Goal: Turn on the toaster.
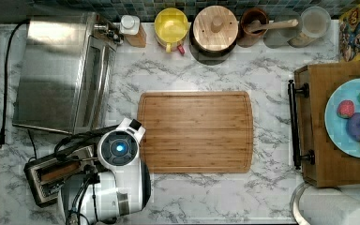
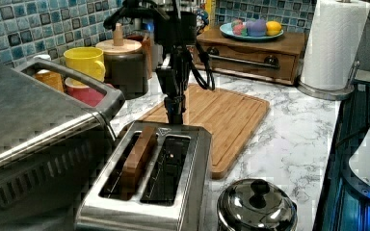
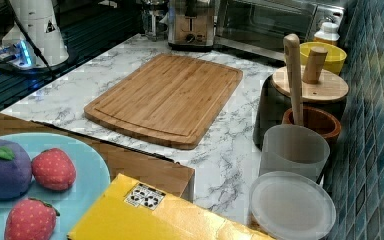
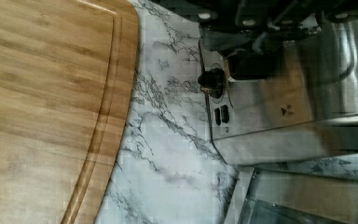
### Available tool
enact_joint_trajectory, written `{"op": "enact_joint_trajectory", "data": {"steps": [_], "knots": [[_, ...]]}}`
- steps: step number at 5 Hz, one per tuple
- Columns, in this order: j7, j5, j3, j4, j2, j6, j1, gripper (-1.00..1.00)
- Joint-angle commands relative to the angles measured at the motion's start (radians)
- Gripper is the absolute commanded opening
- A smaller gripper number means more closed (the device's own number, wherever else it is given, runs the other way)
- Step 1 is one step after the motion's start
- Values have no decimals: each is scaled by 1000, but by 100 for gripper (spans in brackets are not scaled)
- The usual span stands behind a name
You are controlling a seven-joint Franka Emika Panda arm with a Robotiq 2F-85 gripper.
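The toaster (image 2: 173,192) stands in the left view's foreground, a boxy steel unit with two long slots and a brown slice in the left view's left slot. In the top view the toaster (image 1: 44,180) lies at the lower left, partly under the arm. My gripper (image 2: 175,109) hangs slightly tilted over the toaster's far end, its tip at the top edge of that end. The wrist view shows this end face (image 4: 261,107) with a dark round knob (image 4: 210,79) and two small buttons (image 4: 221,114). Across the counter, the right view shows the toaster (image 3: 192,25).
A large steel toaster oven (image 1: 56,70) sits beside the toaster. A round steel kettle (image 2: 257,204) stands on its other side. A bamboo cutting board (image 1: 196,132) lies mid-counter. Jars and a yellow mug (image 1: 171,26) line the tiled wall; a wooden drawer box (image 1: 321,136) carries a fruit plate.
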Motion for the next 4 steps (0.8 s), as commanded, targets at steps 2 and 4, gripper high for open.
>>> {"op": "enact_joint_trajectory", "data": {"steps": [2, 4], "knots": [[25, -4, 64, -83, 329, 66, 74, -100], [71, -81, 81, -114, 272, 103, 99, -100]]}}
